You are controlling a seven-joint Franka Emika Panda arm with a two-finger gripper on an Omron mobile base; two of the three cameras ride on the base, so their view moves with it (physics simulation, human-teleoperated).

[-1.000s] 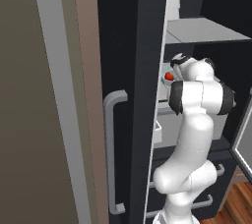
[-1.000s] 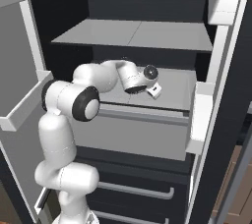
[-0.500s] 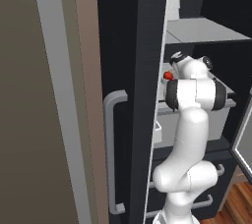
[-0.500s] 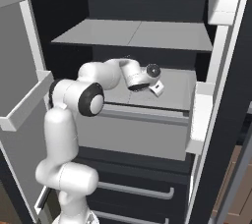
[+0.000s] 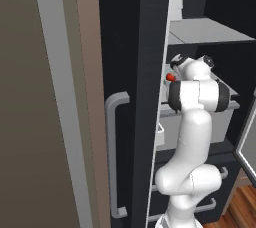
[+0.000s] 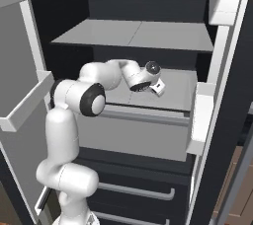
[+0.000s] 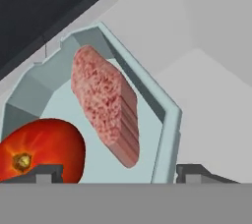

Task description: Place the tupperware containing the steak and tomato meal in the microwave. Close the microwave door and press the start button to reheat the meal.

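The pale teal tupperware (image 7: 167, 120) lies on a light grey shelf, close below my hand. In it are the pinkish steak (image 7: 106, 105) and the glossy red tomato (image 7: 42, 149). My gripper (image 7: 118, 174) hangs over the tray's near end. Its jaws are open, with one fingertip (image 7: 42, 173) in front of the tomato and the other just outside the tray's right rim. In the left base view the tomato (image 5: 170, 77) peeks out beside my hand (image 5: 192, 64). From the right base camera, the hand (image 6: 148, 77) reaches in over the shelf. The microwave and its door are out of view.
I am reaching into a tall dark cabinet with grey shelves (image 6: 133, 34). Its open door with a grey bar handle (image 5: 114, 157) stands at my left. Door bins (image 6: 200, 115) hang on the right door. A drawer front (image 6: 133, 130) sits under the shelf.
My hand has shifted slightly over the tray, and the fingers have drawn in a little. The tray, steak and tomato have shifted a little.
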